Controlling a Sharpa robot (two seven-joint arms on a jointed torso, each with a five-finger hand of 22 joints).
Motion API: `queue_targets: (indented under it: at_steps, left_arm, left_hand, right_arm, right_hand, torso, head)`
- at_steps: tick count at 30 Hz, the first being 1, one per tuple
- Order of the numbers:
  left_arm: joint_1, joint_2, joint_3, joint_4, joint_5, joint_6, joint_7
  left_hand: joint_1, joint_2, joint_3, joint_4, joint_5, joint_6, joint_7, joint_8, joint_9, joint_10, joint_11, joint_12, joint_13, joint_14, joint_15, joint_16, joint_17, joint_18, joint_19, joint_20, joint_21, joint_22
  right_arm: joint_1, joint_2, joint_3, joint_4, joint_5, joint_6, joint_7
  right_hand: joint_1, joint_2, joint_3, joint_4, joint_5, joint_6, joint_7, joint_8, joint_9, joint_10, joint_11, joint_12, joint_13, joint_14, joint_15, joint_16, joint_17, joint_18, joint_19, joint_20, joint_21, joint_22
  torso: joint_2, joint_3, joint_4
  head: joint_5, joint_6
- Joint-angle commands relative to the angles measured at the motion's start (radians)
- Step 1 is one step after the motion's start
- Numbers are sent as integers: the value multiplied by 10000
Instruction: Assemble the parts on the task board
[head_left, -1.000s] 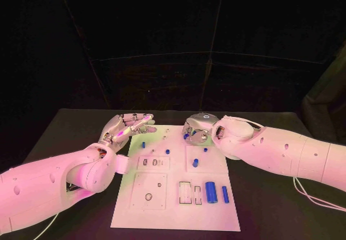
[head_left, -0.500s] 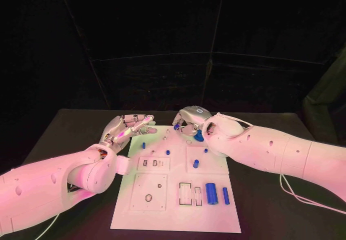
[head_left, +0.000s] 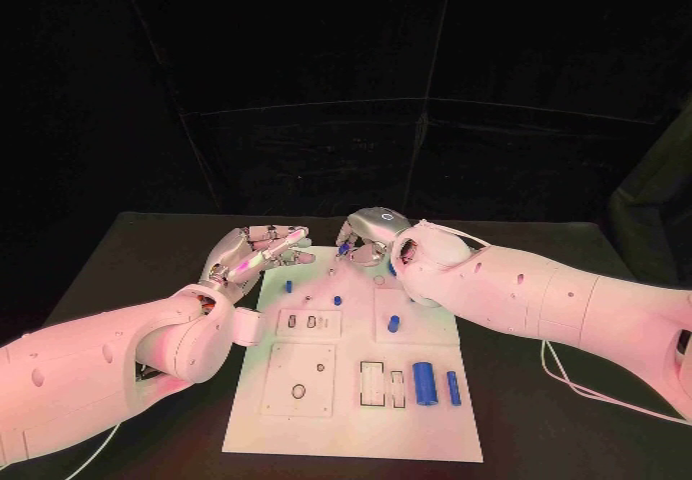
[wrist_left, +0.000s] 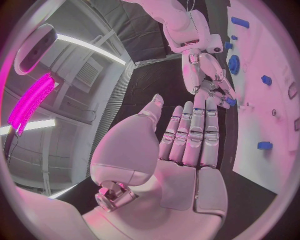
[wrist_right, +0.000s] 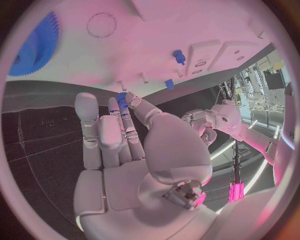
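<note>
Lying in the middle of the black table (head_left: 159, 250) is the white task board (head_left: 346, 420), and two hands are hovering at its far end. The left hand (head_left: 257, 252) is floating beside the board's far left corner with its fingers (wrist_left: 195, 131) stretched out straight and close together, holding nothing. The right hand (head_left: 369, 240) is hanging over the far edge of the board. In the right wrist view, a small blue part (wrist_right: 122, 100) is sitting at its fingertips, and it looks pinched there. The two hands are near each other, but their fingertips do not touch.

Counting the blue parts on the board in the head view, I am seeing five. One fat blue cylinder (head_left: 423, 383) is lying near the close right side. One thin blue pin (head_left: 451, 387) is lying just beside it, closer to the right edge. One short blue peg (head_left: 392, 323) is sitting in the middle right. Two tiny blue pegs, a first (head_left: 289, 286) and a second (head_left: 336, 299), are standing on the far left part.

One blue toothed gear (wrist_right: 36, 45) is showing on the board in the right wrist view, near the hand.

Some slots (head_left: 382, 385) are cut into the board beside the fat cylinder.
</note>
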Motion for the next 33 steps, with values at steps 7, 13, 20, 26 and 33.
queue_targets:
  at_steps: [7, 13, 20, 26, 33]
  left_arm:
    - [21, 13, 11, 28, -49, 112, 40]
    - [26, 18, 11, 34, -49, 109, 38]
    - [30, 30, 12, 27, -48, 135, 5]
    - [43, 30, 12, 32, -48, 164, -24]
    - [50, 25, 12, 21, -48, 195, -55]
  left_hand:
    - [-6, 92, -17, -45, -8, 15, 53, -53, -10, 18, 80, -35, -9, 15, 61, -65, 18, 68, 32, 40, -73, -15]
    - [-6, 92, -17, -45, -8, 15, 53, -53, -10, 18, 80, -35, -9, 15, 61, -65, 18, 68, 32, 40, -73, -15]
    - [-6, 103, -16, -49, -8, 12, 57, -63, -10, 15, 84, -46, -9, 15, 64, -77, 21, 68, 33, 42, -82, -17]
    - [-5, 115, -14, -51, -7, 11, 59, -69, -10, 13, 86, -53, -9, 14, 66, -86, 23, 67, 35, 43, -89, -19]
    - [-4, 127, -13, -57, -8, 6, 61, -81, -11, 7, 90, -67, -10, 12, 69, -101, 27, 67, 36, 46, -101, -22]
  right_arm:
    - [29, 199, 5, -204, -68, 564, -44]
    - [30, 364, 3, -316, -246, 632, -194]
    - [30, 574, 2, -486, -456, 578, -515]
    - [30, 686, 1, -609, -568, 518, -685]
    - [30, 744, 1, -653, -606, 712, -719]
  right_hand:
    - [-28, -108, 105, 49, -56, -77, 29, -49, -7, -124, -3, -27, -17, 145, 57, 70, 34, -166, -75, 2, 47, 9]
    - [-55, -138, 140, 74, -64, -103, 38, -51, -9, -163, 8, -29, -19, 144, 67, 89, 50, -166, -89, 12, 64, 22]
    - [-104, -184, 189, 120, -85, -155, 56, -55, -14, -218, 26, -28, -20, 141, 83, 118, 72, -165, -112, 27, 84, 30]
    - [-148, -241, 239, 168, -112, -214, 75, -58, -19, -284, 44, -29, -20, 138, 100, 148, 96, -162, -137, 44, 103, 32]
    - [-328, -596, 278, 318, -132, -662, 217, -77, -54, -1006, 217, -49, -57, -15, 243, -114, -356, -56, -531, 156, -226, -620]
  torso:
    - [19, 4, 3]
    - [23, -1, 12]
    - [35, 3, 5]
    - [47, 6, -5]
    - [53, 4, -9]
  head:
    - [28, -53]
    - [31, -81]
    - [49, -79]
    - [57, -81]
    - [62, -93]
